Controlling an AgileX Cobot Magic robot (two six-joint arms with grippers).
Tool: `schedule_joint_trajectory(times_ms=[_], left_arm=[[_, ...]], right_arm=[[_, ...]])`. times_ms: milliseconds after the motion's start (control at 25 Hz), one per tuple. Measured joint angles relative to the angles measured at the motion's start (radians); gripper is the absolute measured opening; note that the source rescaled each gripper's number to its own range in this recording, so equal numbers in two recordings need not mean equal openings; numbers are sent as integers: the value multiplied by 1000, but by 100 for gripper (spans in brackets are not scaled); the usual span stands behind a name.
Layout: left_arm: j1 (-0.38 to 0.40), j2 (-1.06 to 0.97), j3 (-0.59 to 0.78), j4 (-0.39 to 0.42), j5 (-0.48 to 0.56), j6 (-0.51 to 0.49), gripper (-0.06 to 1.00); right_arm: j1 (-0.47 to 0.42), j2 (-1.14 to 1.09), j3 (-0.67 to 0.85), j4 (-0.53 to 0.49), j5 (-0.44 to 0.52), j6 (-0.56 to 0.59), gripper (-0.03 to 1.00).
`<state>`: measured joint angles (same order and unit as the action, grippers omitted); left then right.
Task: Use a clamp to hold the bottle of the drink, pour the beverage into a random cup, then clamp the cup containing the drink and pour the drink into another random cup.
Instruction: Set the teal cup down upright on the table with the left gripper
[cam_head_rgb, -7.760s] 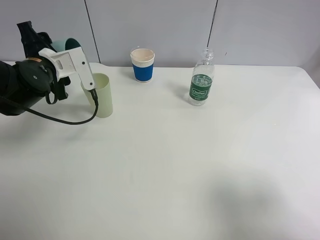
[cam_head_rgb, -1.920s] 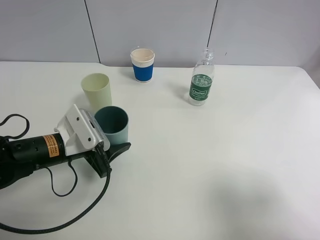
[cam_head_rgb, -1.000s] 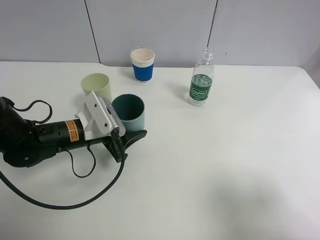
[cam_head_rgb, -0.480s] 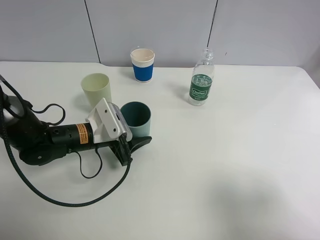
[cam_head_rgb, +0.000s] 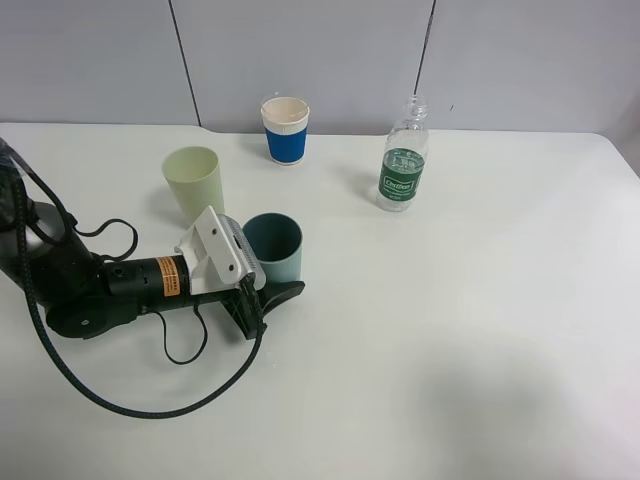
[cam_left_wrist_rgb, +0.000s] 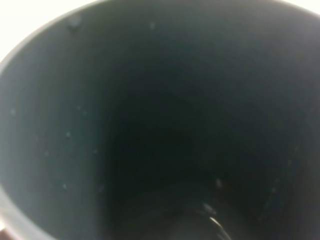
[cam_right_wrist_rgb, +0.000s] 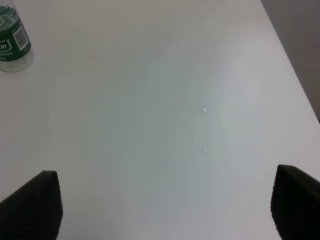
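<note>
Table (cam_head_rgb: 450, 330): white and matte, it carries all the things; grey wall panels stand behind it
Left gripper (cam_head_rgb: 268, 285): it lies low over the table on the left side of the high view, pointing to the right, and it is clamped on the wall of the teal cup (cam_head_rgb: 272, 248); one black finger (cam_head_rgb: 282, 294) shows along the near side of the cup, close to the table
Teal cup: it stands upright with the mouth up, in front and to the right of the pale green cup (cam_head_rgb: 194, 183), near it but apart; in the left wrist view its dark inside (cam_left_wrist_rgb: 160, 130) fills the whole picture, with some small droplets on the wall; whether liquid lies at the bottom I cannot tell
Pale green cup: upright, free, behind the left arm
Blue paper cup (cam_head_rgb: 285, 129): white rim and blue sleeve, upright near the back edge of the table, well apart from the other cups
Drink bottle (cam_head_rgb: 403, 168): clear plastic with a green label, upright, without cap as far as I can see, on the right of the blue paper cup; nothing touches it; the right wrist view shows its lower part (cam_right_wrist_rgb: 12, 42) in a corner
Right gripper (cam_right_wrist_rgb: 165, 205): it is not seen in the high view; its wrist view shows two black fingertips (cam_right_wrist_rgb: 31, 205) far apart above bare table, holding nothing
</note>
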<state>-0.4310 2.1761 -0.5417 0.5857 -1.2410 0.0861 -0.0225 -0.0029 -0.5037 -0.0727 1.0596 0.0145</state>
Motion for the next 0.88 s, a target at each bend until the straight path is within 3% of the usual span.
schedule_joint_trajectory(times_ms=[280,320,400,440,520,680,880], left_arm=[[0,0,0,0,0,0,4],[0,0,0,0,5,0,14],[0,5,0,0,14,0,57],[0,5,0,0,16,0,73],[0,3,0,0,16,0,92],[0,-32,20,-19,16,0,100],[0,-105,119,-85,16,0,100]], right_arm=[[0,0,0,0,0,0,66],[0,0,0,0,0,0,66],[0,0,0,0,0,0,66],[0,0,0,0,0,0,66],[0,0,0,0,0,0,66],[0,0,0,0,0,0,66],[0,0,0,0,0,0,66]])
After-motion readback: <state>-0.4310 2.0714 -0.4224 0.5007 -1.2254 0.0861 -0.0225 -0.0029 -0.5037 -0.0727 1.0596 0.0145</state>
